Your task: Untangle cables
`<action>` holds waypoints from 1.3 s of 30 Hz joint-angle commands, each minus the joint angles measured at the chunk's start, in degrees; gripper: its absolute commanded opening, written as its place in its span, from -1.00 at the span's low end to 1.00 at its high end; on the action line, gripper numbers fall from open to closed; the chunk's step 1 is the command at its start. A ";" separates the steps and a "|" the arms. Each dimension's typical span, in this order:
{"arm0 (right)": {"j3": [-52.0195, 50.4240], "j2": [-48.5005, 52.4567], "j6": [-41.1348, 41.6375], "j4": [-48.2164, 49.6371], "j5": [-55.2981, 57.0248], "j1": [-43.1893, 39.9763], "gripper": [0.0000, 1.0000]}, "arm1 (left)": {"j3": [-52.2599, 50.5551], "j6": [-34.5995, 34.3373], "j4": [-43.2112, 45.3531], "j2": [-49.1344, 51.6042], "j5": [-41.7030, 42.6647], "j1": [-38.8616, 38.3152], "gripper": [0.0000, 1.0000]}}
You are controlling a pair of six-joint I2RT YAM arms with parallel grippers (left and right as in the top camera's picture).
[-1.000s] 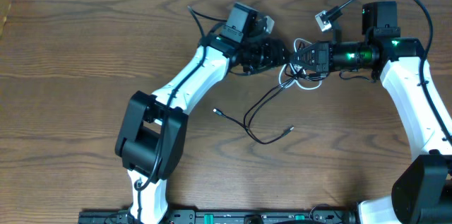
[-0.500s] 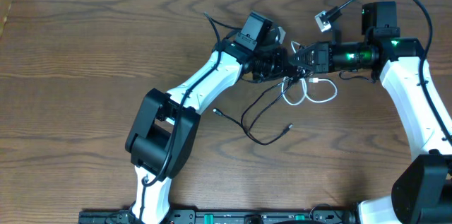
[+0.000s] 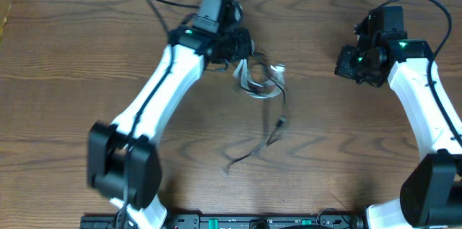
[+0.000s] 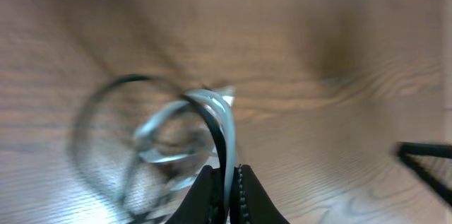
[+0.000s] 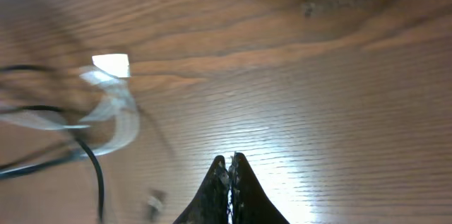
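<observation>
left gripper [image 4: 226,173] jaws are pinching the white cable [image 3: 250,84] | black cable [image 3: 281,106] is trailing toward 6 o'clock | right gripper [image 5: 229,159] at 3 o'clock, jaws pressing together, empty

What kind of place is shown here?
Probably a robotics lab bench: a left arm and a right arm stand at a wooden table with tangled cables on it.

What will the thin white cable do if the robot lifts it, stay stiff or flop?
Probably flop: the thin white cable curls in loose loops by the left gripper, whose jaws pinch it. Likely light, being so thin. It may drag the thin black cable along, since they look tangled.
</observation>
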 commanded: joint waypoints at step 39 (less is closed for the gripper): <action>-0.04 8.79 -8.04 33.64 -33.66 17.44 -0.79 | 0.39 -6.19 13.00 -15.15 28.94 8.48 -0.85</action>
